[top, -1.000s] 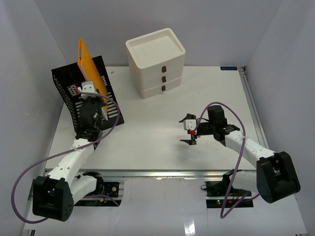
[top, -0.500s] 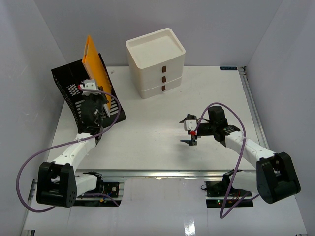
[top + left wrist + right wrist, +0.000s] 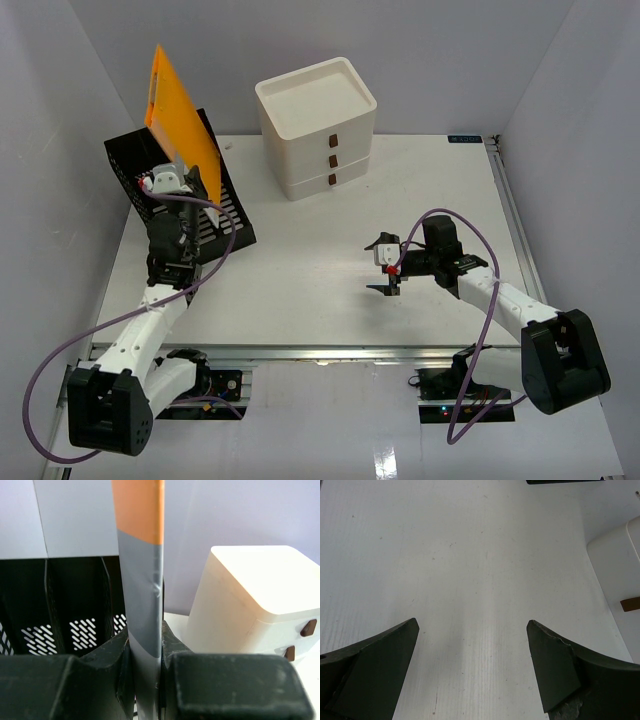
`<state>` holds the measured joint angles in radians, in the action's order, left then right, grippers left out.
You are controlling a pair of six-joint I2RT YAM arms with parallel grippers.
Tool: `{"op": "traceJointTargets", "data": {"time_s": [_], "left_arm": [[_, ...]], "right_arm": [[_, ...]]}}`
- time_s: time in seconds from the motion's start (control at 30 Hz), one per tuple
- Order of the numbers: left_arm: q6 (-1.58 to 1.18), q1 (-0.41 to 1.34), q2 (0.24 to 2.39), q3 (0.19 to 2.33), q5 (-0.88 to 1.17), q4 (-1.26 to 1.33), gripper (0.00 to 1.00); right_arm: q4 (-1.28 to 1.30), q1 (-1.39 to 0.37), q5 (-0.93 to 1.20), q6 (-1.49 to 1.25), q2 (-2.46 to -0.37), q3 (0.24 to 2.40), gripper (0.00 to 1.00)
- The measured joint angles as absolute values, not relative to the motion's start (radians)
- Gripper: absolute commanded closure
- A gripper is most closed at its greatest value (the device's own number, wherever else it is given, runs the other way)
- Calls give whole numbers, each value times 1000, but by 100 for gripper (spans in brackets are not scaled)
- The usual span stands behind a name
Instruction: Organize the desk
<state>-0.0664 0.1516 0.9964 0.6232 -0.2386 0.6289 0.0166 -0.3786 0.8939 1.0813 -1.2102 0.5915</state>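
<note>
The desk [image 3: 320,300] fills the middle of the overhead view, a white top running from the metal rail [image 3: 330,350] at the bottom up to the back wall. In the upper left of that view the left gripper [image 3: 172,172] is clamped on the lower edge of an orange folder [image 3: 180,110]; the folder stands raised and tilted, its top corner leaning toward the left wall. It hangs over a black mesh file rack [image 3: 128,180] that sits at the desk's far left corner; whether folder and rack touch, I cannot tell. From the left wrist the folder shows edge-on in the centre of the frame, orange at the top and a grey band [image 3: 143,610] below, with the two black jaws pressed against it on either side; the rack's dividers show dark at the left and the drawer box pale at the right.

A cream three-drawer box [image 3: 315,110] stands at the upper centre of the overhead view, its brown handles [image 3: 330,160] facing the bottom of the frame, well apart from the rack.

The right gripper [image 3: 381,266] hovers right of centre over bare desk; its fingers [image 3: 375,665] are spread wide with nothing between them, only white tabletop, and a corner of the box shows at the right edge.
</note>
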Motion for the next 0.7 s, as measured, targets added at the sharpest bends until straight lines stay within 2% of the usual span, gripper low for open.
{"op": "traceJointTargets", "data": {"time_s": [0.7], "left_arm": [[-17, 152, 934, 753, -253, 430, 100]], "right_arm": [[17, -374, 899, 1081, -1210, 591, 5]]}}
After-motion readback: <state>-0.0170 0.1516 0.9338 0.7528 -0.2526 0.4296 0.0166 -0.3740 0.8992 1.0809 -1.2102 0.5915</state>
